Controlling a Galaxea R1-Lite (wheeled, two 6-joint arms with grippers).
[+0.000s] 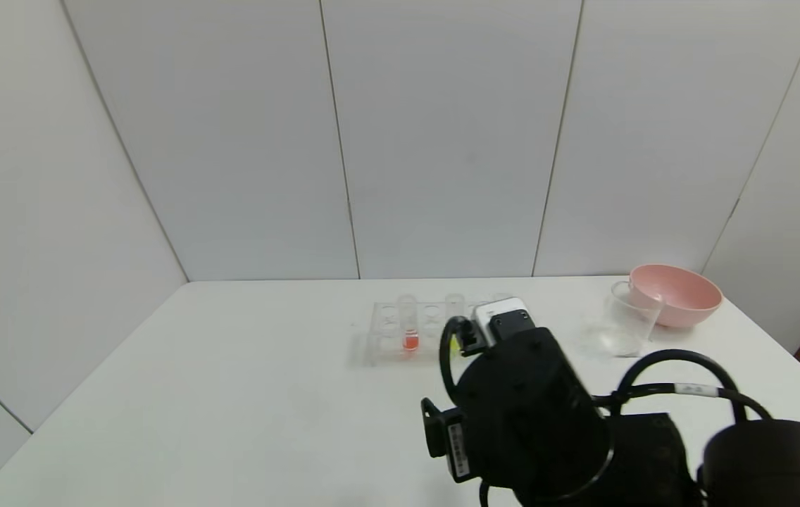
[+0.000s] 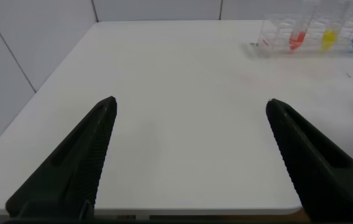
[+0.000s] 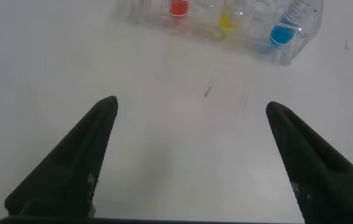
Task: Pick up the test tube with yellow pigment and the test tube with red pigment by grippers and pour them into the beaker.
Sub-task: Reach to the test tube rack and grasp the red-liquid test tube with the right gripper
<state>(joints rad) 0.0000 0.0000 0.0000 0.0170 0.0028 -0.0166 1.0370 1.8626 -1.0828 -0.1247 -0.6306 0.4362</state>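
Note:
The test tube with red pigment (image 1: 410,341) stands upright in a clear rack (image 1: 386,331) at the table's middle back. It also shows in the right wrist view (image 3: 178,7) and the left wrist view (image 2: 296,40). The test tube with yellow pigment (image 3: 227,22) stands beside it in the rack; in the head view my right arm (image 1: 527,394) mostly hides it. My right gripper (image 3: 192,102) is open and empty over bare table just short of the rack. My left gripper (image 2: 192,101) is open and empty near the table's front edge, far from the rack. The clear beaker (image 1: 625,327) stands to the rack's right.
A blue-tipped tube (image 3: 281,35) stands at the rack's end, beside the yellow one. A pink bowl (image 1: 678,292) sits right behind the beaker at the back right. White wall panels close off the back and sides. The table's left half (image 1: 196,394) is bare.

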